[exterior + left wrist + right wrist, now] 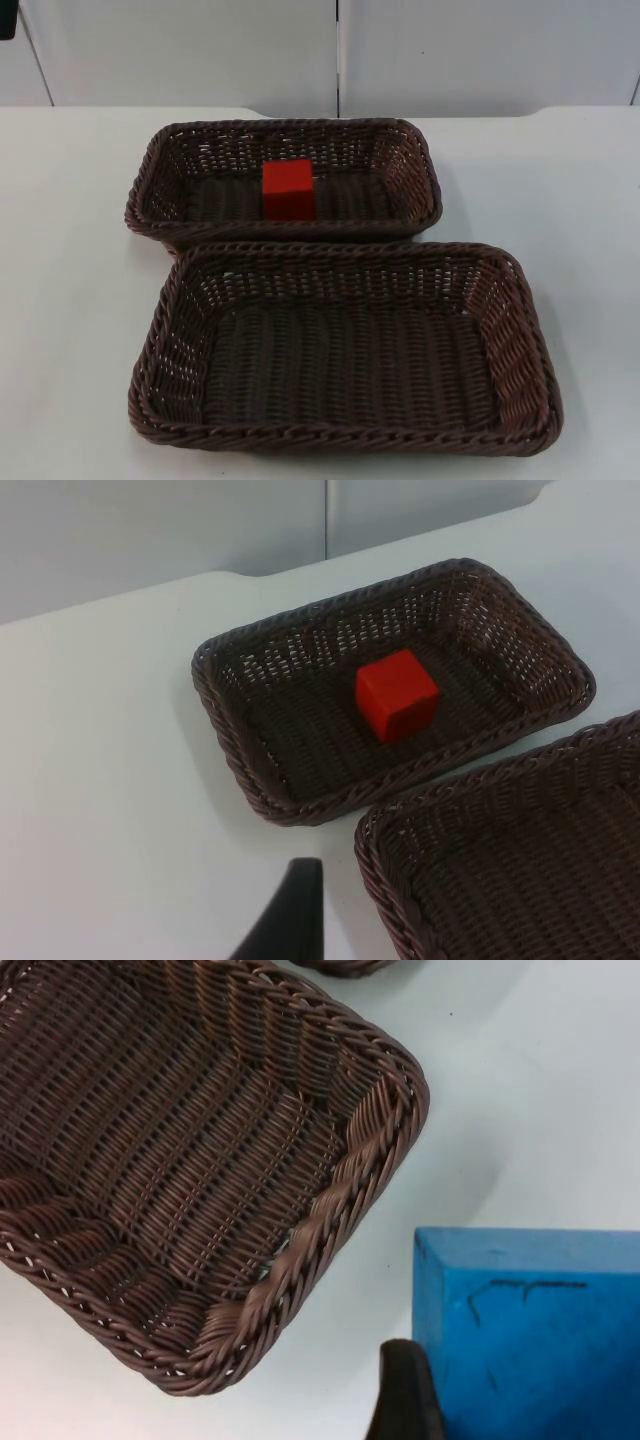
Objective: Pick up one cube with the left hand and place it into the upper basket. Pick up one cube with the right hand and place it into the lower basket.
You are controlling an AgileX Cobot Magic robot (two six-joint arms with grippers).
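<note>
Blue cube (530, 1330): rigid, prob. light, flat faces, grip opposite sides; right gripper (415, 1400) fingers against it, clamp state unclear; left gripper (285, 920) fingers' state unclear.

Both baskets — upper basket (160, 215) and lower basket (175, 300) — look like brown woven wicker, ribbed; red cube (288, 189) and blue cube (530, 1335) matt.

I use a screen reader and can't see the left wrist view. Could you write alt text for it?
A red cube sits inside a brown wicker upper basket on a white table. A corner of the lower basket lies close beside it.
</note>
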